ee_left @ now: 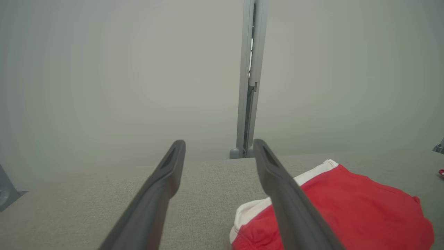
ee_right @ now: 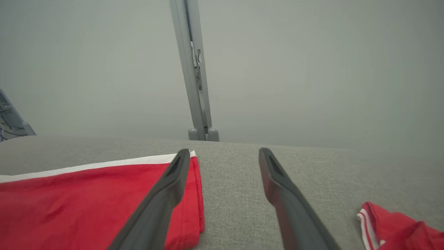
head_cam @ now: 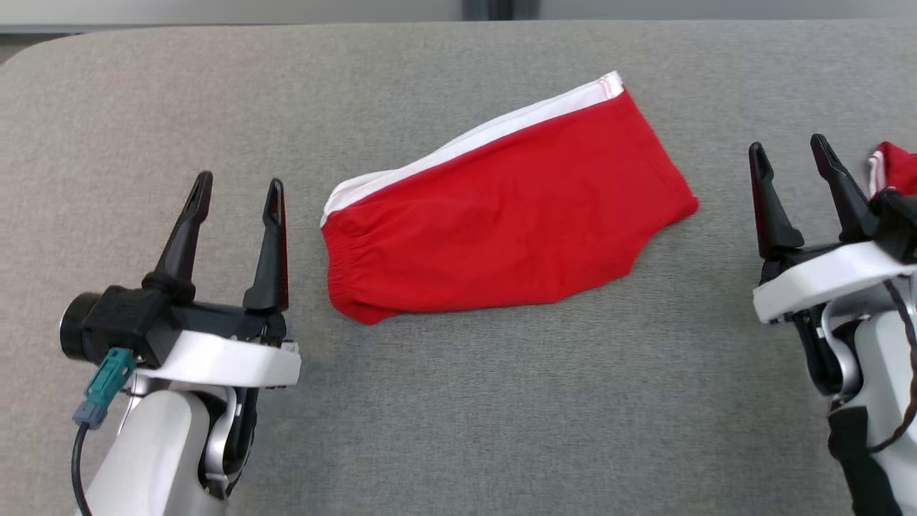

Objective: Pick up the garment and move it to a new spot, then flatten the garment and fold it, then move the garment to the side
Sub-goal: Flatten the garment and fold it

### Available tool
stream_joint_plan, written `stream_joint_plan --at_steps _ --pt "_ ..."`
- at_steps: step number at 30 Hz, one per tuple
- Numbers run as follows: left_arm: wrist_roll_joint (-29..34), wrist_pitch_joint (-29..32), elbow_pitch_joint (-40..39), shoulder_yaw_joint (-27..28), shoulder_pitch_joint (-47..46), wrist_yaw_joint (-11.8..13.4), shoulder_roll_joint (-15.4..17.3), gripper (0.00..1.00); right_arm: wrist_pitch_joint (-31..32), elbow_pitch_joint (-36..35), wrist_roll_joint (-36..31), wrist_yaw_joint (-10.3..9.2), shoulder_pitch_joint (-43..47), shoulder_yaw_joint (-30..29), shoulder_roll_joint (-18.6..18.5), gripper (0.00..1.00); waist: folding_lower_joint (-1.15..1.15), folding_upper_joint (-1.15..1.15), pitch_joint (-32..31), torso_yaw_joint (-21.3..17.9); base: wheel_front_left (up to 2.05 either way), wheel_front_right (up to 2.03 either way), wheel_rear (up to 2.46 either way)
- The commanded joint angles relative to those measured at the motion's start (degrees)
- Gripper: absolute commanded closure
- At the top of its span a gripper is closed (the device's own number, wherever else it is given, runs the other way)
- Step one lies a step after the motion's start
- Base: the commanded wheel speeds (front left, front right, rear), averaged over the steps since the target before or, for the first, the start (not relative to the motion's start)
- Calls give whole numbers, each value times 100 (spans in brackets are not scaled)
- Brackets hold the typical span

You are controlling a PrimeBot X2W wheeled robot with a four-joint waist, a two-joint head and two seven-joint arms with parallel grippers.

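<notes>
Here, two red pieces of cloth lie on one grey fabric-covered table (head_cam: 458, 430). The garment (head_cam: 501, 229), red shorts with a white side stripe, lies folded flat at the centre of the head view. A second red piece (head_cam: 895, 168) sits at the right edge, cut off by the frame. Two grippers show, both with jaws apart and holding nothing. The left gripper (head_cam: 240, 183) is at lower left, just beside the garment's waistband end. The right gripper (head_cam: 788, 147) is at right, between the garment's leg end and the second red piece. Bare table spans the lower frame and the upper left. Its far edge runs along the top, rounded at the left corner. One grey post (ee_left: 249, 80) stands behind that edge against a plain wall (ee_left: 104, 69).
</notes>
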Motion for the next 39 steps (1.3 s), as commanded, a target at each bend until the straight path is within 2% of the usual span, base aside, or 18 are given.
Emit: stream_joint_plan --at_steps 1,9,15,17,18,19,27,39 --pt "22 -13 -14 -12 -134 -47 -12 0 19 149 31 1 -160 27 -87 0 0 0 120 161 0 0 0" --pt "90 -44 79 -179 -535 -279 -309 0 228 1587 153 1 -941 484 -347 0 0 0 484 714 0 0 0" --pt "221 -44 44 -96 -602 -429 -520 0 340 2401 409 1 -1114 723 -290 0 0 0 590 869 0 0 0" --pt "245 -44 39 -64 -592 -460 -544 0 363 2481 462 1 -1111 792 -259 0 0 0 589 870 0 0 0" --pt "275 -44 25 -43 -582 -481 -581 0 321 2545 529 2 -1130 834 -233 67 0 0 589 866 0 0 0" --pt "310 -44 18 -15 -572 -507 -607 0 299 2606 592 2 -1148 866 -218 100 0 0 589 860 0 0 0" --pt "499 -42 -4 249 -468 -647 -667 0 -215 2715 1039 0 -1158 729 -163 100 0 0 557 654 0 0 0" --pt "671 -43 82 432 -323 -753 -711 0 -525 2135 1434 0 -368 28 -316 100 0 0 358 280 0 0 0"
